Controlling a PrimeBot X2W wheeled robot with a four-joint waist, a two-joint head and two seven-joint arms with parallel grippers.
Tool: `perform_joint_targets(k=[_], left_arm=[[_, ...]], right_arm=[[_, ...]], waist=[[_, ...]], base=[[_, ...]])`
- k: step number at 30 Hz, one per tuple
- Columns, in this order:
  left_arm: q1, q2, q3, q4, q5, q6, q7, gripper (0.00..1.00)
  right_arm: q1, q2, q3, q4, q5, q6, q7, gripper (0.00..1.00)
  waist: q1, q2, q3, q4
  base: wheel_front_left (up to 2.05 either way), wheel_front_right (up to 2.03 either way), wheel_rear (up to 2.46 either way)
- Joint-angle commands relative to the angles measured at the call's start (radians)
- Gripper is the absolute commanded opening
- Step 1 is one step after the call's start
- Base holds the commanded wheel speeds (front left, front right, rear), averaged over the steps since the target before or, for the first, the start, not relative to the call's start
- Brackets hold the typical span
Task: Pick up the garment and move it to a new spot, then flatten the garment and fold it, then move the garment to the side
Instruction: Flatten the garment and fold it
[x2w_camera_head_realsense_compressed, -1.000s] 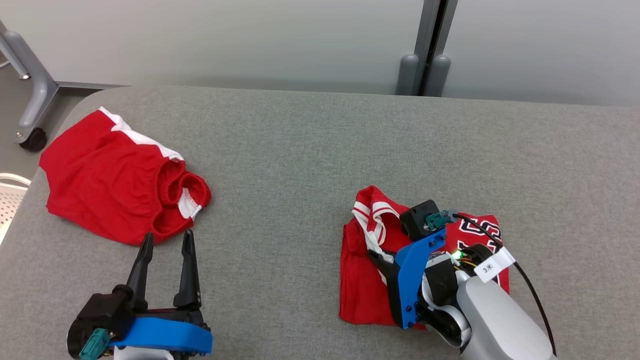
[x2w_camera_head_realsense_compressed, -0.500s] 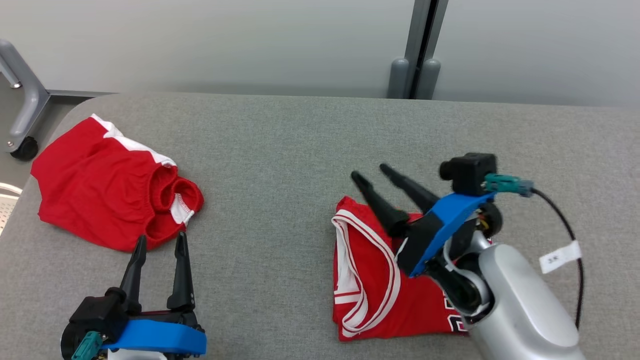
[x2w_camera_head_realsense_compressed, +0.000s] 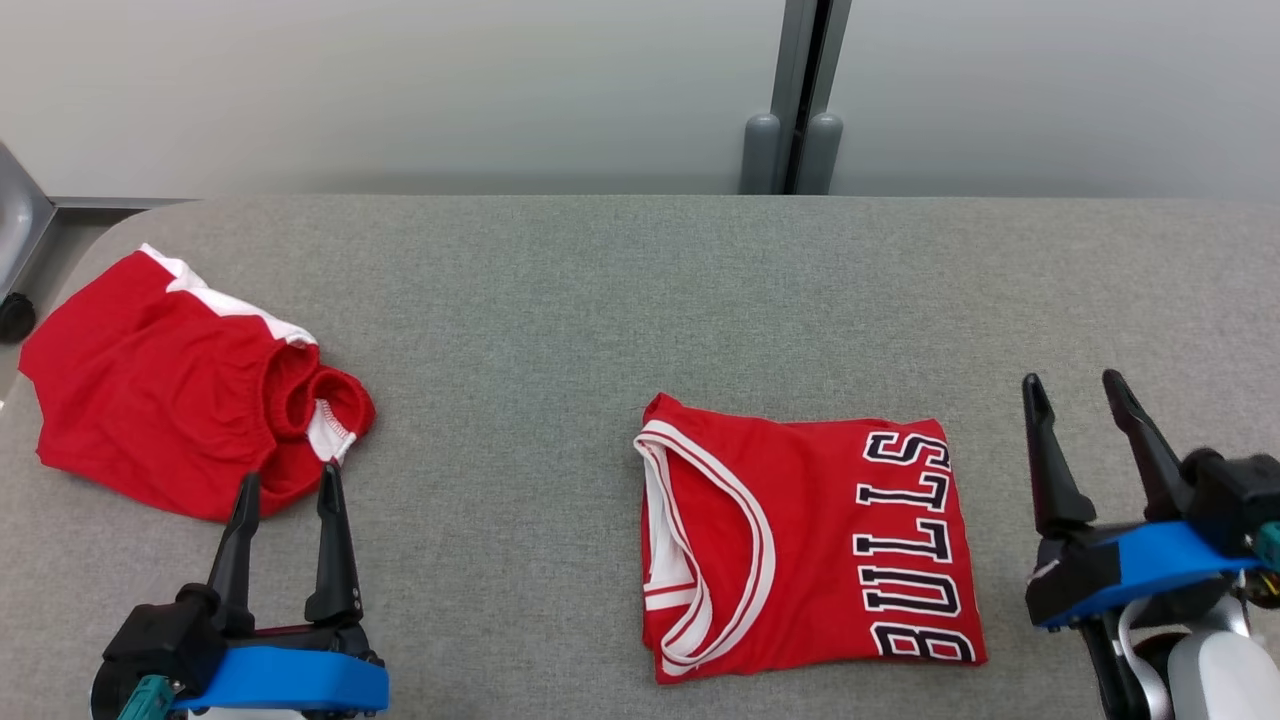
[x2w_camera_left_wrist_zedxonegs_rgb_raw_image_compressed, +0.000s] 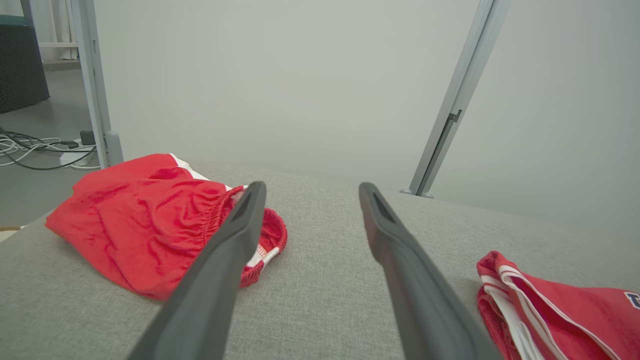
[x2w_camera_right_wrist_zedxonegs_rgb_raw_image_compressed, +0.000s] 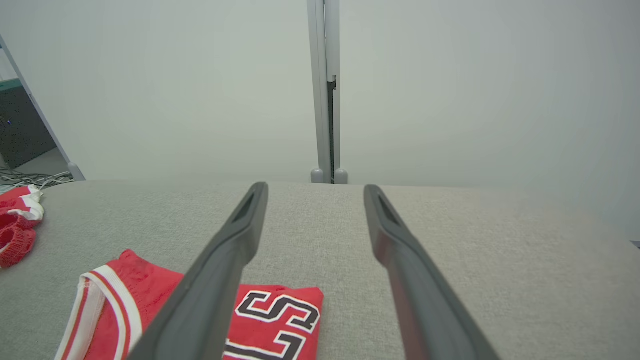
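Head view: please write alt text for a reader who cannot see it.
A folded red jersey with the word BULLS lies flat on a gray table, with crumpled red shorts at the far left. The left tool and the right tool stand open and empty at the bottom corners.

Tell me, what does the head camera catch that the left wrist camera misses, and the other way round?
Head view: the right gripper, open and apart from the folded jersey, plus the jersey's full BULLS lettering.
Left wrist view: cables on the floor past the table's edge, and a dark unit beyond them.
Both: the open left gripper, the rumpled red shorts, one end of the jersey, and the grey padded table.
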Motion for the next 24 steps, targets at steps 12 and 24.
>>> perform_joint_targets(k=[12,24], left_arm=[[0.045,0.017,-0.001,0.018,0.023,-0.008,-0.004,1.00],[0.093,0.036,-0.014,0.056,0.007,-0.008,-0.004,1.00]], right_arm=[[0.138,0.020,0.001,0.061,-0.035,0.000,-0.175,1.00],[0.170,0.020,0.019,0.105,-0.022,0.000,-0.195,1.00]], waist=[[0.0000,-0.0001,-0.047,-0.041],[0.0000,-0.0001,-0.107,-0.065]], base=[[0.00,0.00,0.00],[0.00,0.00,0.00]])
